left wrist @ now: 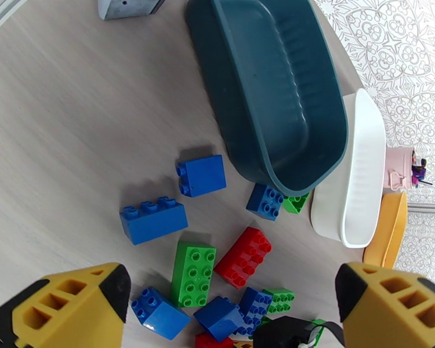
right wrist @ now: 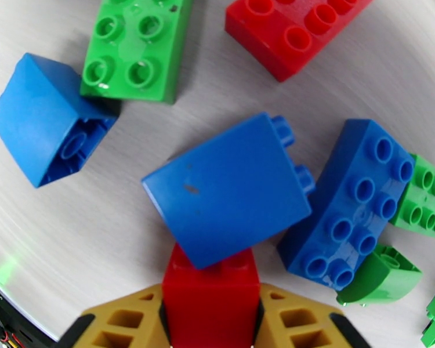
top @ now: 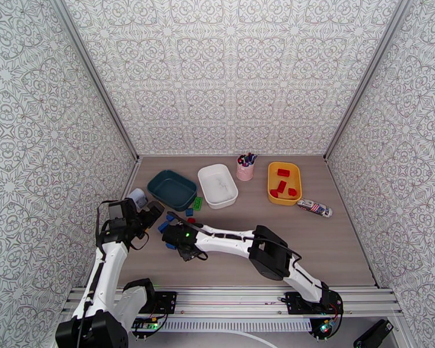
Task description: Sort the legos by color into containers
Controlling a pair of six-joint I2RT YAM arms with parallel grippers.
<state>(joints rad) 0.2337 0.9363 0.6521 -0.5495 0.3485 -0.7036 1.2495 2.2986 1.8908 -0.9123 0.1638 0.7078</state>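
Loose legos lie in a pile left of centre, among them a blue brick [left wrist: 201, 175], a long blue one [left wrist: 153, 218], a green one [left wrist: 193, 272] and a red one [left wrist: 243, 256]. My left gripper [left wrist: 232, 308] hangs open at the pile's left side. Low in the pile, my right gripper [top: 174, 236] is shut on a red brick [right wrist: 210, 300], which touches a big blue brick [right wrist: 229, 189]. The teal tub [top: 172, 189] and the white tub [top: 217, 185] hold no bricks. The yellow tub [top: 284, 182] holds several red bricks.
A pink cup of pens [top: 245, 168] stands between the white and yellow tubs. A small printed tube [top: 314, 207] lies right of the yellow tub. A pale cylinder [top: 137, 197] sits by the left wall, close to my left gripper.
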